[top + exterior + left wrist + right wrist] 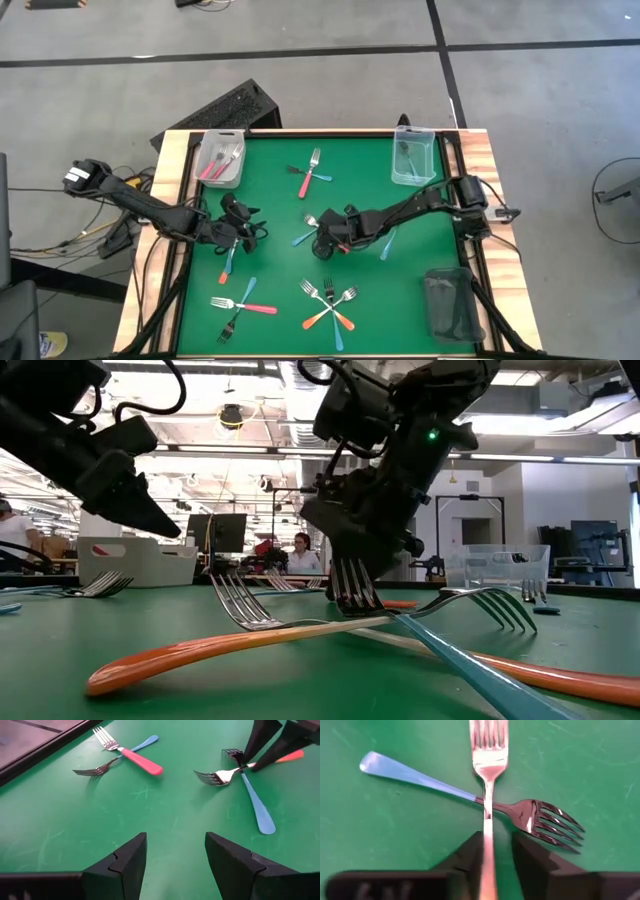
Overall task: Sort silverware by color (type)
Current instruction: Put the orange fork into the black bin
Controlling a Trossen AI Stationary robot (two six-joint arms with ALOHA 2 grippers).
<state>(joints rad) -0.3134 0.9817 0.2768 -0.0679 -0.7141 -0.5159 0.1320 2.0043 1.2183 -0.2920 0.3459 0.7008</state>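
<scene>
The step in hand is a pick at the middle of the green bench (280, 200). The right gripper (322, 238) is down on a crossed pair of forks there, its jaws closing around the handle of the upper fork (489, 765), which looks orange where it pokes out past the gripper in the left wrist view. That fork lies across a blue-handled fork (470, 790), touching it where the two cross, and neither is lifted clear of the bench yet.

The left gripper (232, 222) hovers over the left part of the bench with its jaws partly open and empty, near a fork lying just below it.

The rest of the silverware is scattered: a red and blue pair (312, 172) far centre, a pair near left (240, 305), a cluster of crossed forks (328, 305) near centre. Red-handled forks already lie in the far-left bin (204, 148), and the far-right clear bin (432, 160) holds what looks like a blue one; a dark bin (448, 305) stands near right.

Next, I judge, the upper fork must rise straight up so the blue one beneath is not dragged along, then travel to the bin for its colour.
</scene>
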